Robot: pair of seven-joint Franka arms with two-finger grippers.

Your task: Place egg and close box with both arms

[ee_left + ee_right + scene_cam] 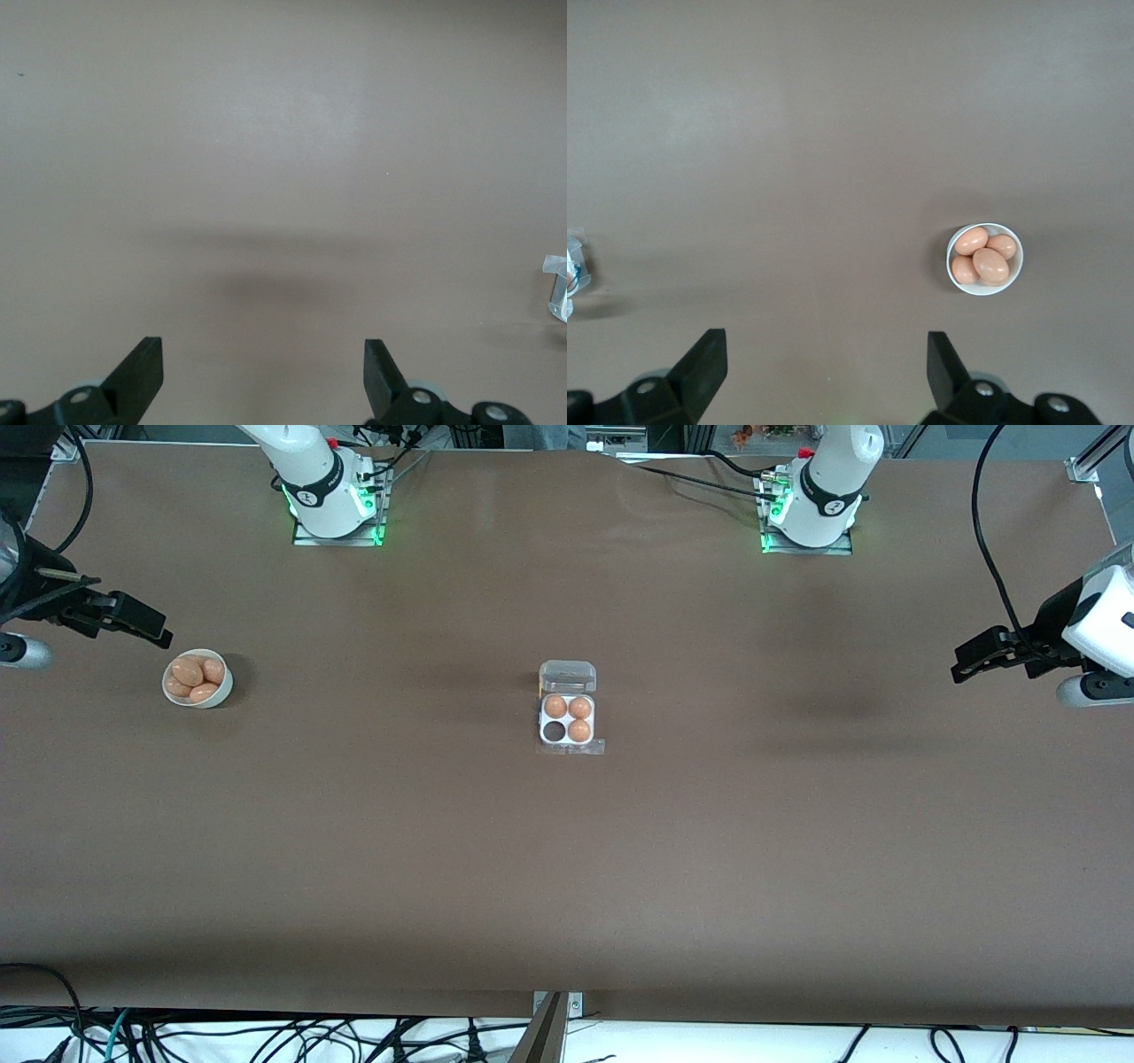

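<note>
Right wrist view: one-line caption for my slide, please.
Open right gripper hangs over bare table, white bowl of four eggs ahead.

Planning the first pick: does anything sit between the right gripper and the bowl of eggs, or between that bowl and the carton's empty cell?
Nothing visible. The right gripper, open, hangs beside the bowl; bare table runs from there to the open box.

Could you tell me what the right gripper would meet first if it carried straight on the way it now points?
Probably only the bare brown table: the open right gripper faces down, with nothing between its fingers; the round white bowl of eggs lies off to one side.
</note>
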